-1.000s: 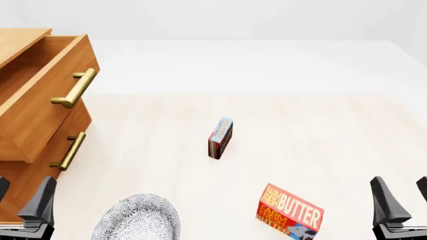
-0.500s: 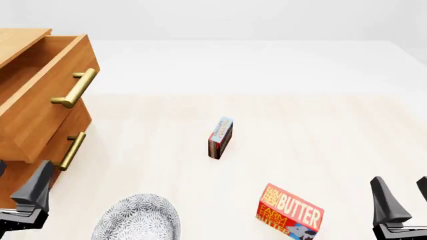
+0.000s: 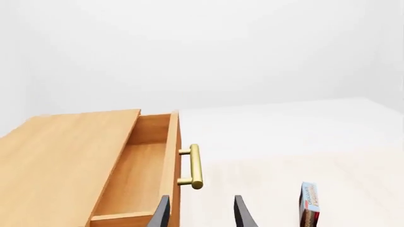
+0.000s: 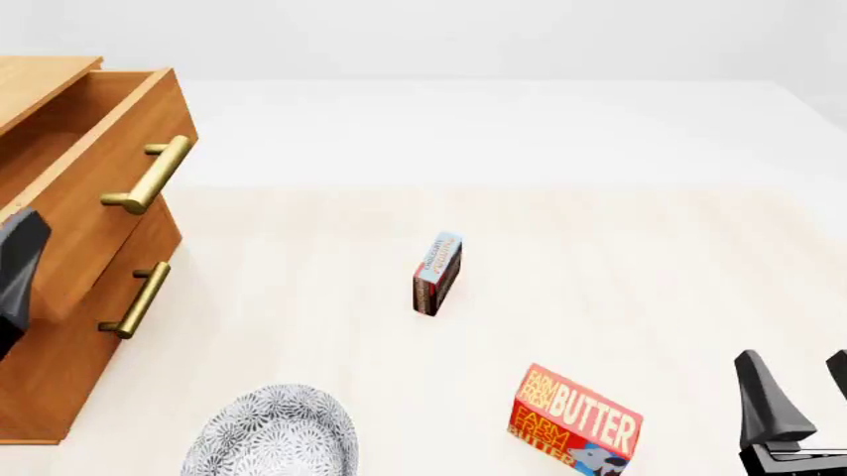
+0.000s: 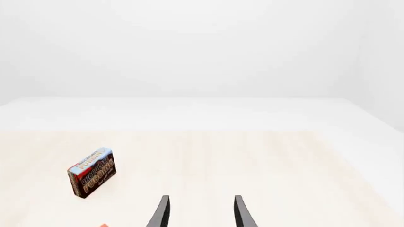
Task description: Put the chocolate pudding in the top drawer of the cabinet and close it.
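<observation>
The chocolate pudding (image 4: 437, 274) stands on its edge in the middle of the table, blue and red on top and dark brown below; the box also shows in both wrist views (image 3: 309, 204) (image 5: 92, 172). At the left, the cabinet (image 4: 54, 367) has its top drawer (image 4: 93, 188) pulled out, with nothing visible inside (image 3: 136, 175). My left gripper (image 3: 202, 215) is open and raised by the cabinet's near side, left of the brass handle (image 3: 194, 166); only one of its fingers (image 4: 16, 266) shows in the front view. My right gripper (image 4: 798, 397) is open, low at the near right.
A red BUTTER box (image 4: 576, 418) stands near the front edge, right of centre. A grey patterned bowl (image 4: 274, 436) sits at the front left, beside the cabinet. The lower drawer (image 4: 99, 327) is shut, its brass handle (image 4: 137, 299) sticking out.
My left gripper has risen from the near left corner up along the cabinet's near side to the level of the top drawer. The right gripper and the pudding have not moved.
</observation>
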Available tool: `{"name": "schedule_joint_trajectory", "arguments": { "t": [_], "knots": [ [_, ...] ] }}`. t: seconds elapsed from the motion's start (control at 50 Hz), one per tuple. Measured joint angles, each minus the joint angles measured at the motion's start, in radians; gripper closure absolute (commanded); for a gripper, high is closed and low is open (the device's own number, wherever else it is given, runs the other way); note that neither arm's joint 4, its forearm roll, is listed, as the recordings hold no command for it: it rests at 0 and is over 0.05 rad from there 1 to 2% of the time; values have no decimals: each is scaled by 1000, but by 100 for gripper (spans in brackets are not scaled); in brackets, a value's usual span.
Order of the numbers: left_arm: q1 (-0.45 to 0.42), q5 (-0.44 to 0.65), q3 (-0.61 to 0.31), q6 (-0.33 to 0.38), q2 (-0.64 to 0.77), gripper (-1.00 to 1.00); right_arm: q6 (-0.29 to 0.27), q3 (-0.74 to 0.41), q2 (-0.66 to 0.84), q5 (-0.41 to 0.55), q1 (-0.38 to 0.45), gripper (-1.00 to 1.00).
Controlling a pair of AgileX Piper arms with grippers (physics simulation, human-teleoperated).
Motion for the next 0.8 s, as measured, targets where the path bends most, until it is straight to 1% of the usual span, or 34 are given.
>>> {"name": "schedule_joint_trajectory", "arguments": {
  "t": [0.26,0.4,0.5,0.7,0.8],
  "knots": [
    [4,50,-173,2,104,-100,0,2,1,-2,0,-100],
    [9,52,-223,0,156,-100,0,3,1,-4,0,-100],
    [14,70,-255,-16,202,-100,0,4,1,-4,0,-100],
    [20,127,-322,-60,272,-100,0,4,1,-5,0,-100],
    [36,169,-357,-88,291,-100,0,4,1,-5,0,-100]
  ]
}}
